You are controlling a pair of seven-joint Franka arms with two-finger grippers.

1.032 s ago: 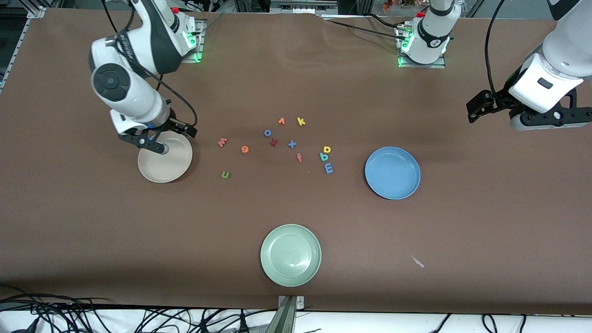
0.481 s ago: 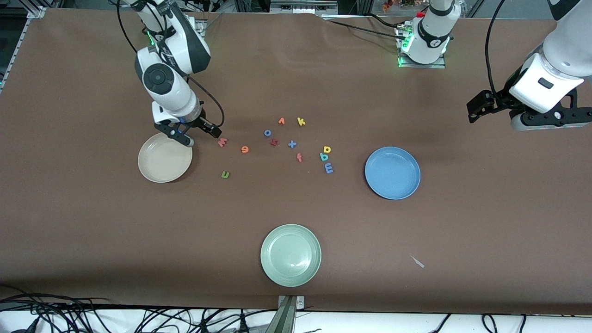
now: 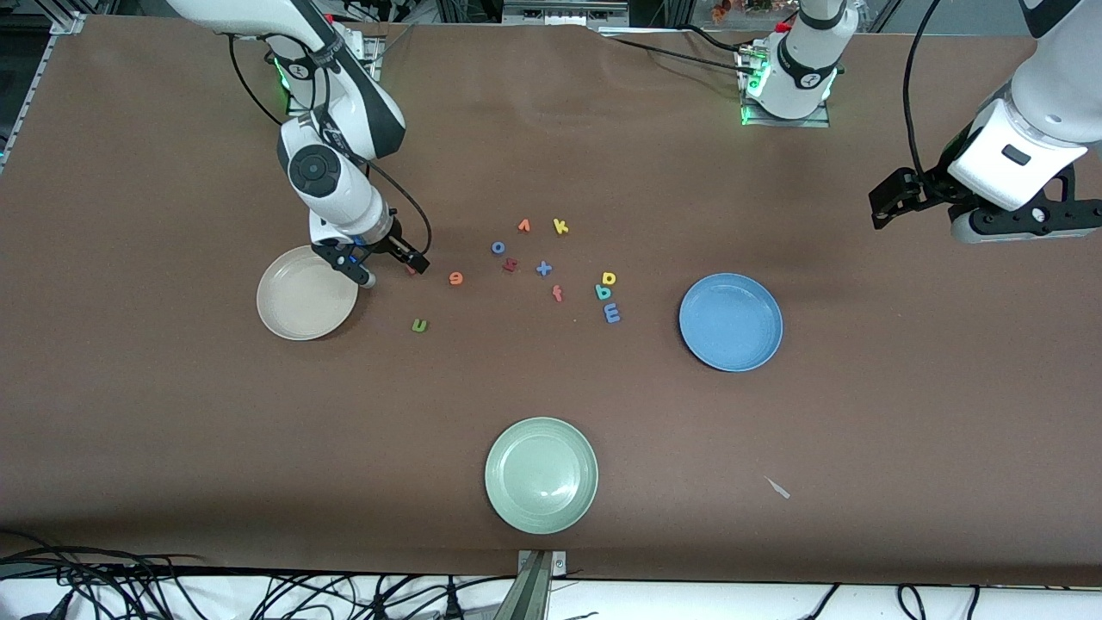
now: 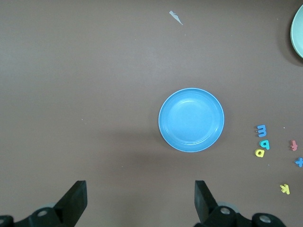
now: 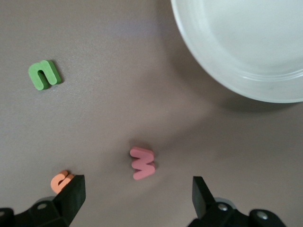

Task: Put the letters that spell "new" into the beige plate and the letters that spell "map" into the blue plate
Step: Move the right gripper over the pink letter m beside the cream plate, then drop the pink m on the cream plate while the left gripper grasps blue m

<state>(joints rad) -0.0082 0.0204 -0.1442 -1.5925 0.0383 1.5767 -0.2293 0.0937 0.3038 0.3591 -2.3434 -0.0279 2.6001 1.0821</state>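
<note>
The right gripper (image 3: 383, 265) hangs low over the table, just beside the beige plate (image 3: 297, 306), with its jaws wide apart and nothing in them. The pink w (image 5: 142, 162) lies on the table under it, between the two fingers (image 5: 71, 196) in the right wrist view. In the front view one finger nearly hides the w. The orange e (image 3: 455, 278) lies close by, toward the left arm's end. The green n (image 3: 419, 325) lies nearer to the front camera than the e. The beige plate has nothing in it.

The left gripper (image 3: 913, 202) waits up high over the left arm's end of the table, jaws wide apart and holding nothing.

The blue plate (image 3: 730, 321) has nothing in it too. The yellow p (image 3: 609, 278), the teal a (image 3: 602, 293) and the blue m (image 3: 611, 313) lie in a short row on the table, near the blue plate, on the side toward the right arm. The p is farthest from the front camera and the m is nearest.

A green plate (image 3: 541, 474) sits nearest to the front camera. A few other letters lie in the middle of the table, such as a yellow k (image 3: 560, 226), a blue x (image 3: 543, 269) and a red f (image 3: 558, 294).
</note>
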